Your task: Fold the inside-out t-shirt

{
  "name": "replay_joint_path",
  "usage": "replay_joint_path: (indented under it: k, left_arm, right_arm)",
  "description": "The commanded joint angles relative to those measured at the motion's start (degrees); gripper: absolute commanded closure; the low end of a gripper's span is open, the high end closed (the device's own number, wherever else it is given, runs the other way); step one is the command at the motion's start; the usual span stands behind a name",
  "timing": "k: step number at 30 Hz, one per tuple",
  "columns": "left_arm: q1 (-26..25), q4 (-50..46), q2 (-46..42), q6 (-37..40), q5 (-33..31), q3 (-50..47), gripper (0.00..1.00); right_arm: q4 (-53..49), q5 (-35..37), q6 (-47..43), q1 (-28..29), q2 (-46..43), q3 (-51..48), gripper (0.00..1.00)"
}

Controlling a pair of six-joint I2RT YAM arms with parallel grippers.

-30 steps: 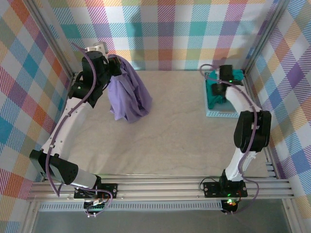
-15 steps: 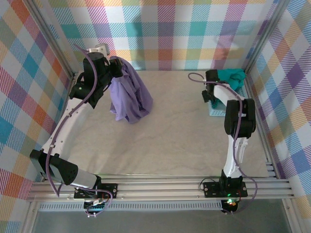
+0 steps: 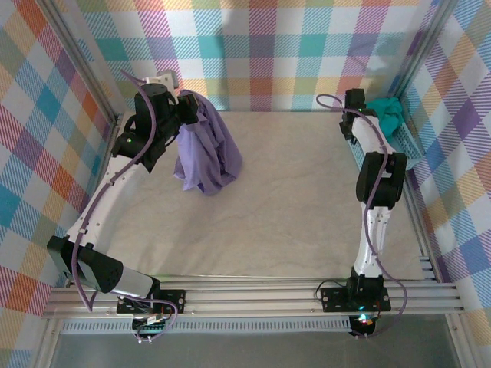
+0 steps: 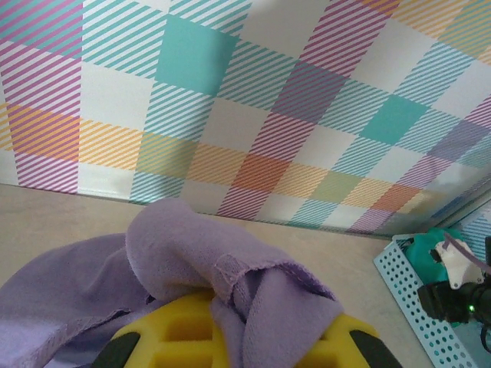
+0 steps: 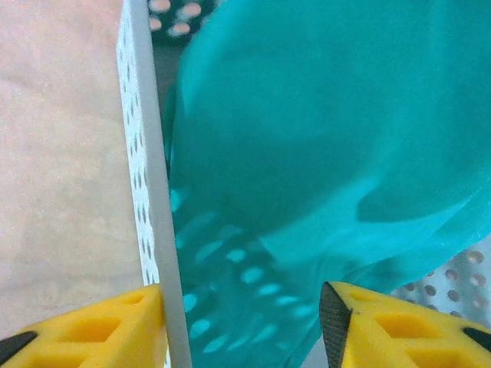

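The left gripper (image 3: 186,107) was raised above the far left corner of the table (image 3: 299,207), close to the plaid back wall (image 3: 268,46). It was clamped on the inside-out t-shirt (image 3: 205,153). In the top view, the lavender cloth hung from the gripper in a bunched, vertical drape. Its lower end rested on the table surface just right of the left arm.

In the left wrist view, the left gripper (image 4: 245,345) showed its yellow fingers (image 4: 169,337) at the bottom edge. A fold of the t-shirt (image 4: 199,245) lay over and between them, with a raw stitched seam facing outward. More of the cloth spread toward the lower left of that view.

The right gripper (image 3: 367,107) was extended to the far right corner of the table, at the light blue perforated basket (image 3: 410,142). In the top view the basket stood tilted against the right wall. The teal-green garment (image 3: 387,115) lay bunched at its far end, just beside the gripper.

In the right wrist view, the right gripper (image 5: 242,322) had its two yellow fingers (image 5: 115,326) well apart. One perforated side wall of the basket (image 5: 142,153) stood on edge between them, next to the left finger. The teal-green garment (image 5: 307,138) filled the gap to the right of that wall. Bare table lay to the wall's left.

The basket (image 4: 406,299) and the teal-green garment (image 4: 426,245) also appeared at the right edge of the left wrist view.
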Motion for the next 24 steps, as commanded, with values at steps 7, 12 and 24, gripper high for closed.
replay_joint_path:
  k: [7, 12, 24]
  left_arm:
    - [-2.32, -2.04, 2.83, 1.22, 5.13, 8.49, 1.00]
    - [-5.96, -4.10, 2.75, 4.47, 4.59, 16.56, 1.00]
    - [-6.60, -3.93, 0.48, 3.79, 4.96, 16.82, 1.00]
  right_arm:
    - [0.38, -14.38, 8.68, 4.77, -14.30, -5.09, 0.29]
    - [16.79, -41.81, 8.30, 13.51, -33.54, -29.66, 0.23]
    - [58.39, -53.37, 23.77, 31.40, -28.73, -50.79, 0.22]
